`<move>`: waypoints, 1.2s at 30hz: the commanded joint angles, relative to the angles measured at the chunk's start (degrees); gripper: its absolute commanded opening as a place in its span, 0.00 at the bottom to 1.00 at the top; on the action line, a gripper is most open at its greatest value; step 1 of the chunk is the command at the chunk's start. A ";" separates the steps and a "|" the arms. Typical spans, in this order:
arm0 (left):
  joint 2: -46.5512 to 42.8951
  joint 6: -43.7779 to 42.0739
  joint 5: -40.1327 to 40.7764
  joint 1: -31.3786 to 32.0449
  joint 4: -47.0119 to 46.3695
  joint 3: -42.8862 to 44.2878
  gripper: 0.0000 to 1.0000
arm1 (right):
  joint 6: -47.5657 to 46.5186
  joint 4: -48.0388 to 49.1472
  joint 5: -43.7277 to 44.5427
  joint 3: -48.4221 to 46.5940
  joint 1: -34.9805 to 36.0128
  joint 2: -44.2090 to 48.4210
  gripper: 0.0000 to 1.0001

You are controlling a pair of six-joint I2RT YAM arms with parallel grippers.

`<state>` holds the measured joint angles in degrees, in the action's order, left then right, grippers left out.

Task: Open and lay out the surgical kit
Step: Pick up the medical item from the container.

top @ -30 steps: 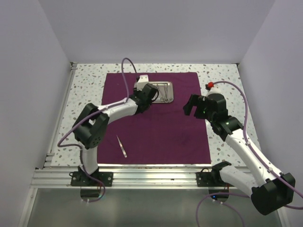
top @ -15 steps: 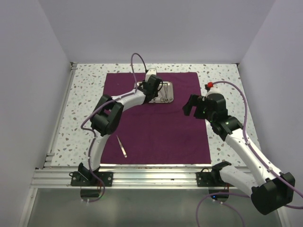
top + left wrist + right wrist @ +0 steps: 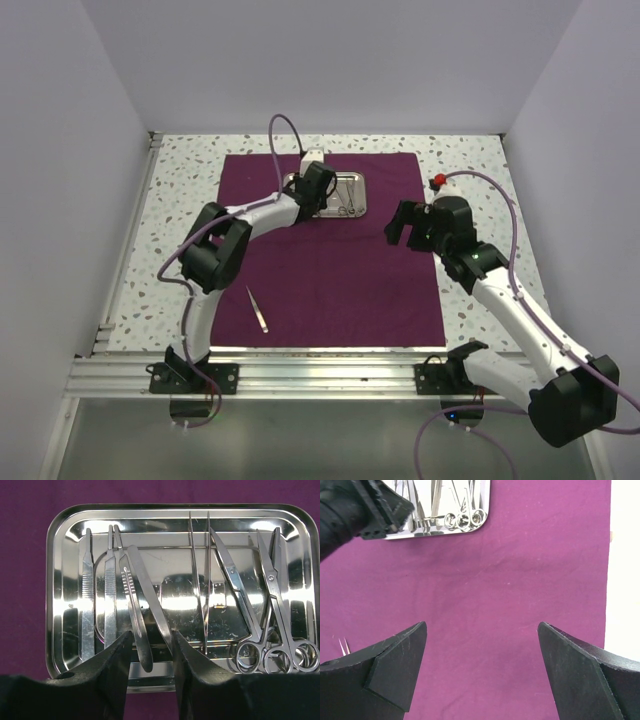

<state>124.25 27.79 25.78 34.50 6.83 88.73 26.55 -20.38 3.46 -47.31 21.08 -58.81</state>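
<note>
The steel tray [image 3: 55, 535] sits at the far side of the maroon cloth [image 3: 330, 270]. We find the left gripper [image 3: 151, 652] over its near rim, jaws partly spread astride the near ends of two thumb forceps [image 3: 130, 590]. The long axes of the forceps run away from the jaws. The right gripper [image 3: 482, 670], jaws wide and empty, hovers farther off.

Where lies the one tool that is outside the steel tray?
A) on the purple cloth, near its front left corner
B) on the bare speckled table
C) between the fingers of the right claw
A: the tweezers lie on the purple cloth toward its front left corner, away from the tray; the right claw is open and empty.
</note>
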 commanded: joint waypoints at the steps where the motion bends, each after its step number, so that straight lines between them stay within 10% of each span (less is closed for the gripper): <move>1: -4.10 -1.51 1.03 -0.40 -3.05 -0.93 0.41 | 0.44 2.10 -0.56 0.02 0.36 -0.34 0.97; 17: 3.11 -0.72 -3.36 -0.40 0.37 5.14 0.38 | 0.35 2.01 -0.13 -0.15 0.45 -0.78 0.97; 27: 3.28 -0.19 -2.93 -0.40 2.66 6.10 0.00 | 0.44 2.19 0.14 -0.15 0.45 -1.13 0.96; 36: -7.42 -1.95 1.28 0.13 5.56 4.53 0.00 | 0.44 2.45 0.14 -0.24 0.63 -1.66 0.96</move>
<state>125.99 27.29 23.97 34.52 12.01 93.01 26.55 -20.05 3.46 -47.31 21.37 -60.40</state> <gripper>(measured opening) 0.031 0.967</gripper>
